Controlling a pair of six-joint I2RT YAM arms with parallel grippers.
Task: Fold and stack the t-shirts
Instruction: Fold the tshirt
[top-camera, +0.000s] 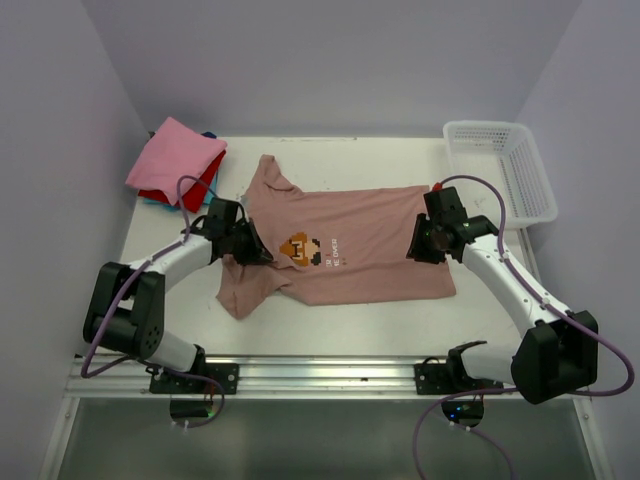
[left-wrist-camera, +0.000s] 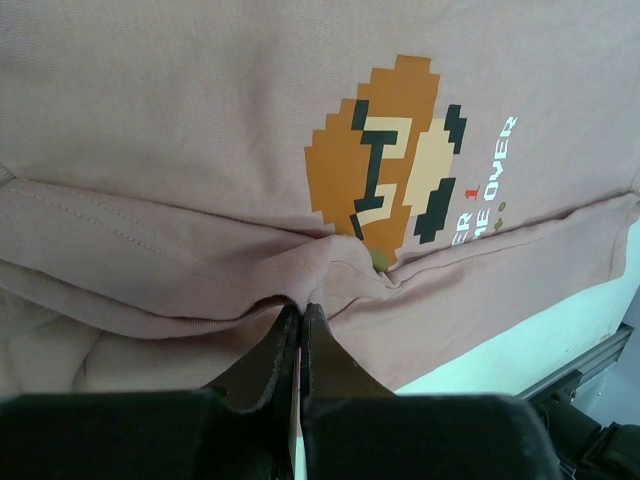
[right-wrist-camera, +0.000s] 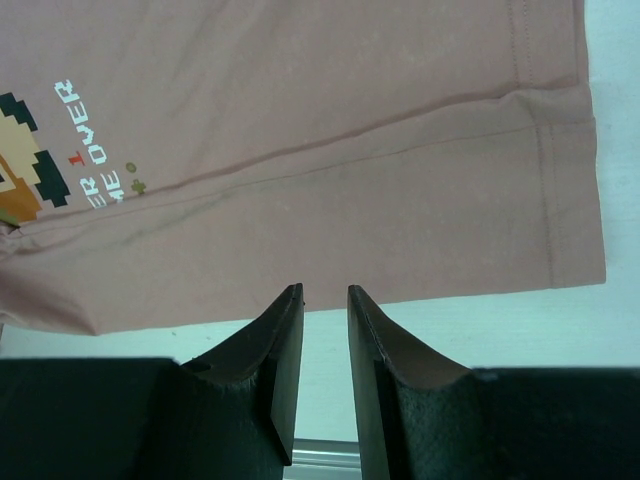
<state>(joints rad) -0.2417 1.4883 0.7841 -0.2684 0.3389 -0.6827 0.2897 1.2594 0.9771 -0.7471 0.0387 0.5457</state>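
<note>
The dusty-pink t-shirt (top-camera: 370, 255) lies spread on the table, with its pixel-art figure (top-camera: 300, 248) and white text facing up. My left gripper (top-camera: 262, 255) is shut on a bunched fold of this shirt (left-wrist-camera: 200, 120) just below the figure (left-wrist-camera: 385, 150); its tips (left-wrist-camera: 302, 308) pinch the cloth. My right gripper (top-camera: 418, 245) hovers over the shirt's hem side. In the right wrist view it (right-wrist-camera: 325, 290) is open and empty, with the shirt's lower edge (right-wrist-camera: 350, 150) just beyond its tips. A folded stack sits at the back left: bright pink (top-camera: 172, 155) on red (top-camera: 200, 185), with blue (top-camera: 150, 200) peeking out.
A white plastic lattice basket (top-camera: 505, 170) stands at the back right. Bare white table (right-wrist-camera: 470, 330) shows in front of the shirt, with the metal rail (top-camera: 320, 375) along the near edge. Walls close in the left, back and right.
</note>
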